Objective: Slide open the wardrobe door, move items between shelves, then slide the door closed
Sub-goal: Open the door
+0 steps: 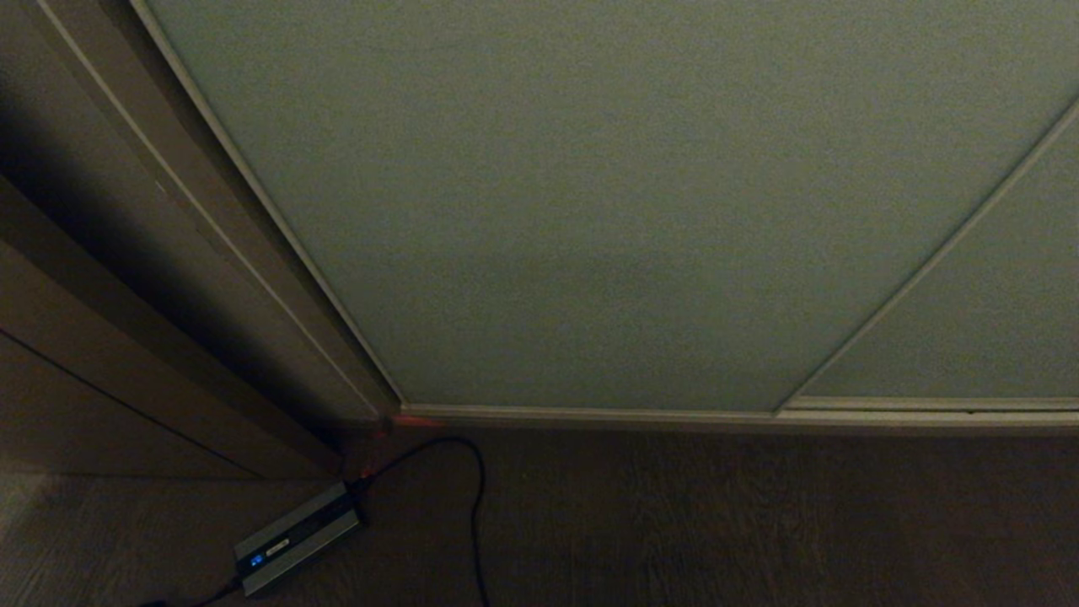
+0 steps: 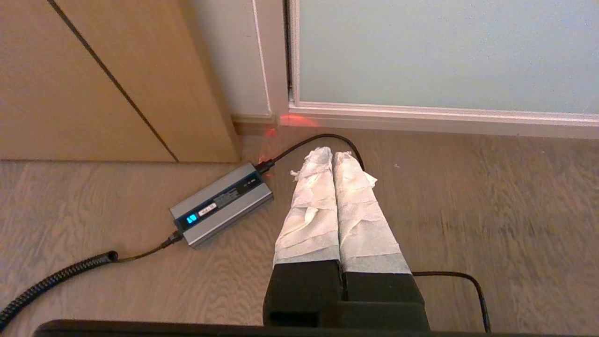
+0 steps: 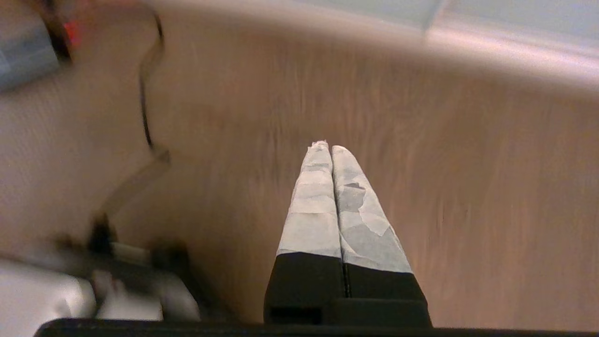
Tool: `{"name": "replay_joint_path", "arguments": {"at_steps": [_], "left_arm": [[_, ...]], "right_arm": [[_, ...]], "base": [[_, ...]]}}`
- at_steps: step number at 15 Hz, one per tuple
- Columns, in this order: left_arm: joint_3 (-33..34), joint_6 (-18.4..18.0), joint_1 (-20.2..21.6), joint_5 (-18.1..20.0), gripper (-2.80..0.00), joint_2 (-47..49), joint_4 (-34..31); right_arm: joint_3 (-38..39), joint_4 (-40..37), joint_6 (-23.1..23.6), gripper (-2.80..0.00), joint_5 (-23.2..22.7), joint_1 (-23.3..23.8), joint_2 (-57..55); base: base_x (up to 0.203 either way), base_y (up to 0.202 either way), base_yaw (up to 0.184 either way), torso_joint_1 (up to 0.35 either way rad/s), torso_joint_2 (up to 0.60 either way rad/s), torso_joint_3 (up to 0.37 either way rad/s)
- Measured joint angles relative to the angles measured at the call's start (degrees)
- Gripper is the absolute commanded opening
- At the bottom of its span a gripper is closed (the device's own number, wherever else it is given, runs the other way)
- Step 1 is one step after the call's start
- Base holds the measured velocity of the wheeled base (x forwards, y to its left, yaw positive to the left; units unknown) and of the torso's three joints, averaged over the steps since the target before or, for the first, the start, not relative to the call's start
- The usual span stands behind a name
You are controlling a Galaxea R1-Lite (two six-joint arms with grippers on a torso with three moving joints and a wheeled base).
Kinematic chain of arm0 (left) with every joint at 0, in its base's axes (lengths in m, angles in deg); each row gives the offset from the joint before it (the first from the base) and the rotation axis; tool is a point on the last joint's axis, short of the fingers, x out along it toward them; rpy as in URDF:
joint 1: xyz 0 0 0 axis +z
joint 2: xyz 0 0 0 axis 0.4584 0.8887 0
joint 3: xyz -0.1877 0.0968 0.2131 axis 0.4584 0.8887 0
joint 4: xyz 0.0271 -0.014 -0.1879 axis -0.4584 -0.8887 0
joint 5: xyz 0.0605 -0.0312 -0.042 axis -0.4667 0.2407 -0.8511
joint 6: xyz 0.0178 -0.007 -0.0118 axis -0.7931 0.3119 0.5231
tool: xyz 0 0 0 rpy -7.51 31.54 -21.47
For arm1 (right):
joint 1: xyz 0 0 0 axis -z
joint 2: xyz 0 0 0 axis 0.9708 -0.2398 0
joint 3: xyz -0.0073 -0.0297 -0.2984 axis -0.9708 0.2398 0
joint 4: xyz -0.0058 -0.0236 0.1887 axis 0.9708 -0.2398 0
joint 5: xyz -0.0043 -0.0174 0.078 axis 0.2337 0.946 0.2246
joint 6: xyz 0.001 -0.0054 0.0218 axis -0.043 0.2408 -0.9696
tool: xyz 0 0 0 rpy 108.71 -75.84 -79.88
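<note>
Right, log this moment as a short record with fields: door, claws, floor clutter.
door: sliding wardrobe door fills the head view, closed against the frame at its left edge, no shelf or cushion visible
second panel: another door panel to the right
left claw: left claw shut, empty, above the wood floor
right claw: right claw shut, empty, above the floor
floor clutter: grey power brick with cable, lying near the door's corner

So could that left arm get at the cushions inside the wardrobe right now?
Probably not. The sliding wardrobe door looks shut across the front, so no cushion shows. The left gripper hangs low over the floor with its jaws closed, beside a power brick.
</note>
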Motion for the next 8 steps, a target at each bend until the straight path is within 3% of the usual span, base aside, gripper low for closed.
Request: {"name": "replay_joint_path", "arguments": {"at_steps": [4, 6, 8], "left_arm": [[0.0, 0.0, 0.0, 0.0, -2.80, 0.0, 0.0], [0.0, 0.0, 0.0, 0.0, -2.80, 0.0, 0.0], [0.0, 0.0, 0.0, 0.0, -2.80, 0.0, 0.0]], "right_arm": [[5.7, -1.1, 0.2, -2.80, 4.1, -3.4, 13.4], [10.2, 4.3, -3.7, -2.80, 7.4, -4.2, 17.7], [14.0, 13.0, -7.1, -2.80, 13.9, -4.5, 19.7]], "base": [[0.000, 0.000, 0.000, 0.000, 0.00, 0.000], [0.000, 0.000, 0.000, 0.000, 0.00, 0.000], [0.000, 0.000, 0.000, 0.000, 0.00, 0.000]]}}
